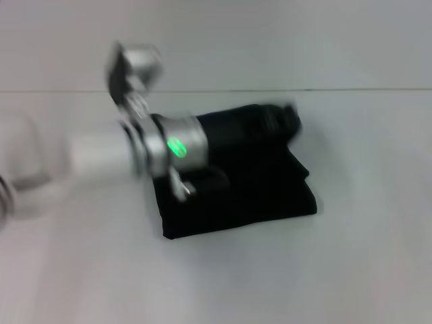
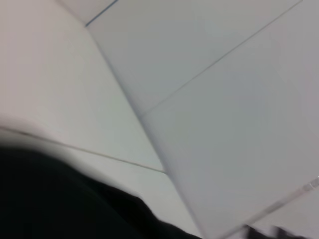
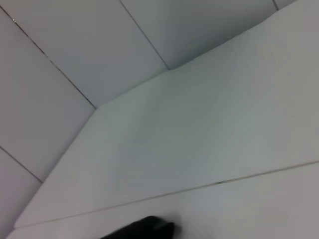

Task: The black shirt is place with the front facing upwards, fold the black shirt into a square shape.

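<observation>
**Left arm reaching across a folded black shirt**

The black shirt point(image 1: 256, 192) is lying near the middle of the white table point(image 1: 351, 270), folded into a compact, roughly square bundle. Its near edge is running from about eight o'clock toward three o'clock, slightly tilted, so the bundle's long axis is sitting roughly left to right with a small skew. No lettering or label is showing on the upward face.

Above it, the left arm is coming in from nine o'clock, its silver wrist with a green light hanging over the shirt's left half. The left gripper point(image 1: 283, 121) is lying out past the shirt's far edge toward one o'clock, dark against dark cloth and smeared; I cannot tell whether its fingers are spread or pressed together.

The left wrist view is showing a dark mass of cloth point(image 2: 60, 199) against pale table and wall panels.

The right gripper is not showing from the head; its wrist view is catching only a dark sliver point(image 3: 144, 229) at the frame's edge.
</observation>
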Action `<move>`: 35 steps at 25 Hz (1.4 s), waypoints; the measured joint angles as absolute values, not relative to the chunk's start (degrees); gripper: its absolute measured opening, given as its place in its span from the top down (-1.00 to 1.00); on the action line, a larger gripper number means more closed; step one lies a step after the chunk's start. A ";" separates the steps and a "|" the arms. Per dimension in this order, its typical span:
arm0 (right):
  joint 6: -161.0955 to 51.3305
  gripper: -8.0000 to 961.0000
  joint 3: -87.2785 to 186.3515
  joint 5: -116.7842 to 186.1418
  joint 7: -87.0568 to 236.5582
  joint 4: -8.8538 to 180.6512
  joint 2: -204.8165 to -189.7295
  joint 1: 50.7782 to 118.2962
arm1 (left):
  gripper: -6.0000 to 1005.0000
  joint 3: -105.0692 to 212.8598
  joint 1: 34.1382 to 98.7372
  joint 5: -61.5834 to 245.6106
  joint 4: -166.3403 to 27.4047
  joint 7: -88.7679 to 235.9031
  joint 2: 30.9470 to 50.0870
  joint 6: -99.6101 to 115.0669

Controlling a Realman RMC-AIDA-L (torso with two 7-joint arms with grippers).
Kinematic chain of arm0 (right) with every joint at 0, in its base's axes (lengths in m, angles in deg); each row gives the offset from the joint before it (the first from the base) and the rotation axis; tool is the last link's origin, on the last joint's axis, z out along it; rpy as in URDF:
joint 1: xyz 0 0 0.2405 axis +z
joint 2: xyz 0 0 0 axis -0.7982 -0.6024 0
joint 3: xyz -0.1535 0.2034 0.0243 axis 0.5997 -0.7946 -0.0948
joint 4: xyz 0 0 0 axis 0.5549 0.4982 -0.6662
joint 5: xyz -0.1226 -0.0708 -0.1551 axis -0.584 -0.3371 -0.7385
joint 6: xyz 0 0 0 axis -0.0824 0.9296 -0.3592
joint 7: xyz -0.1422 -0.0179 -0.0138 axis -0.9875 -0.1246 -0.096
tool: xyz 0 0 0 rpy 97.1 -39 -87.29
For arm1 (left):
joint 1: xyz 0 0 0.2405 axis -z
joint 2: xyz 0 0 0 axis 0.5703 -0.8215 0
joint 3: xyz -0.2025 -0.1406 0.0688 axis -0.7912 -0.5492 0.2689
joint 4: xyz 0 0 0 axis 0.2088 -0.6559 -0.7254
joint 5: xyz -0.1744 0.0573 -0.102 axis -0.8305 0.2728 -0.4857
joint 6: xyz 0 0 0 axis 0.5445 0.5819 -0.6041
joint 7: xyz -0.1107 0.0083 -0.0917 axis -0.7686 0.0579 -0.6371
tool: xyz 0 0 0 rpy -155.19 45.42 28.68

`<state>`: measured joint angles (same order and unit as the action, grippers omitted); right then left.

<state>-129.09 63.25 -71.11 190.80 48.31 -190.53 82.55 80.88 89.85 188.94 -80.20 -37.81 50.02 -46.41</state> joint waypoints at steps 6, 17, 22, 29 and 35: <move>-127.92 -0.61 64.61 -71.96 188.53 47.97 -190.05 83.25 | 0.84 66.60 88.88 179.81 -57.50 -7.78 50.28 -35.77; -122.81 -0.59 72.47 -77.74 195.89 51.35 -190.43 90.56 | 0.42 63.11 77.87 187.04 -67.84 -4.14 49.55 -75.12; -120.33 -0.58 77.12 -82.80 202.46 57.95 -190.00 96.77 | 0.07 65.34 74.25 187.12 -82.82 -12.61 48.46 -76.18; -114.88 -0.58 80.26 -85.00 206.03 59.58 -193.81 101.07 | -0.72 65.72 73.56 186.85 -86.47 -17.08 43.41 -61.83; -114.14 -0.58 79.09 -84.57 207.42 59.13 -194.18 101.03 | -0.77 72.49 75.52 187.04 -86.76 -23.55 41.92 -45.53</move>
